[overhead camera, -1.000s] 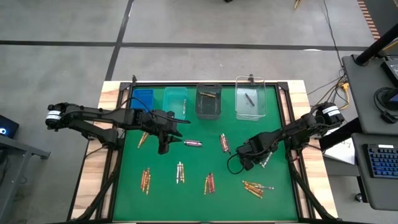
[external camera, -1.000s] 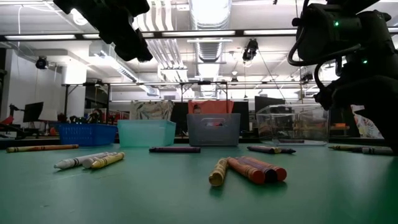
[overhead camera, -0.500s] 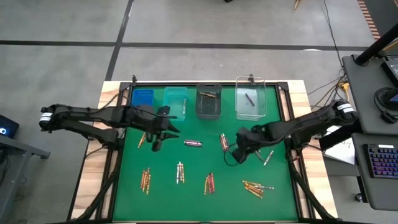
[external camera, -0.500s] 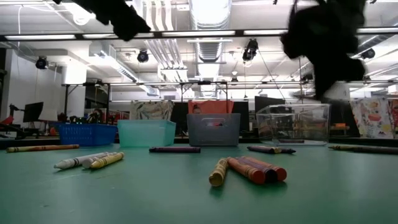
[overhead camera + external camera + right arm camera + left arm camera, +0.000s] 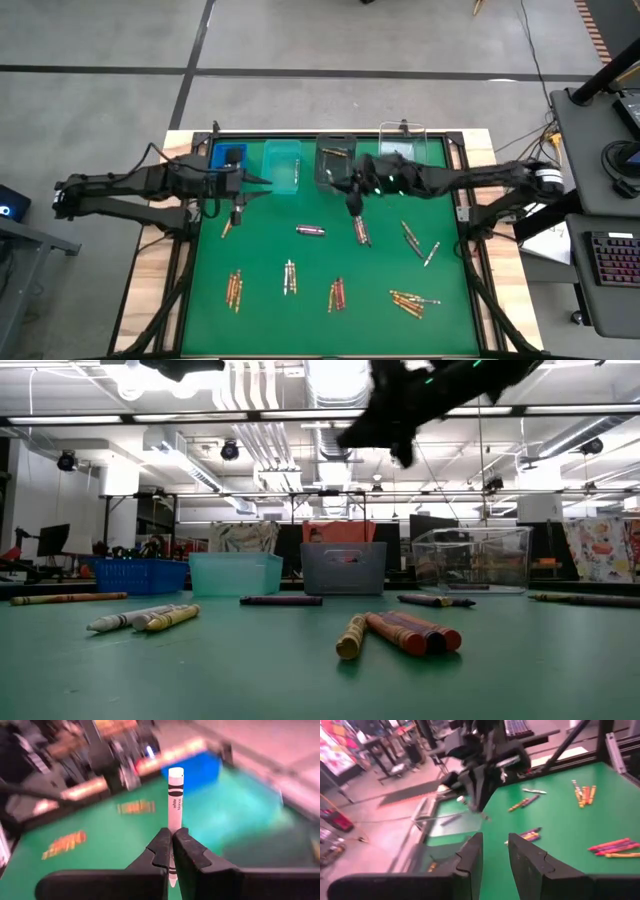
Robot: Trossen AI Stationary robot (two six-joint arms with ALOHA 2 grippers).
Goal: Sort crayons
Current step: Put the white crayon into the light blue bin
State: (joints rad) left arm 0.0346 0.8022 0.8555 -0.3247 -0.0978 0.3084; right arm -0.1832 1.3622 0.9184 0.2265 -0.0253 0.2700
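My right gripper (image 5: 171, 837) is shut on a white crayon (image 5: 175, 795) that sticks out past its fingertips. In the high view the right gripper (image 5: 353, 192) hangs in the air by the front edge of the grey bin (image 5: 335, 162). My left gripper (image 5: 258, 180) is raised near the blue bin (image 5: 229, 156) and the teal bin (image 5: 282, 165). Its fingers (image 5: 475, 855) stand slightly apart with nothing showing between them. Loose crayons lie on the green mat: a small purple bunch, another small bunch and several more groups (image 5: 337, 295) toward the front.
A clear bin (image 5: 402, 158) holding one dark crayon stands at the back right; the grey bin holds an orange one. A small group of crayons lies under the left arm. Wooden table edges (image 5: 150, 270) border the mat.
The right arm lifted from the mat's right side and swung back-left to the grey bin, carrying the white crayon. The left arm pulled back from mid-table toward the blue and teal bins.
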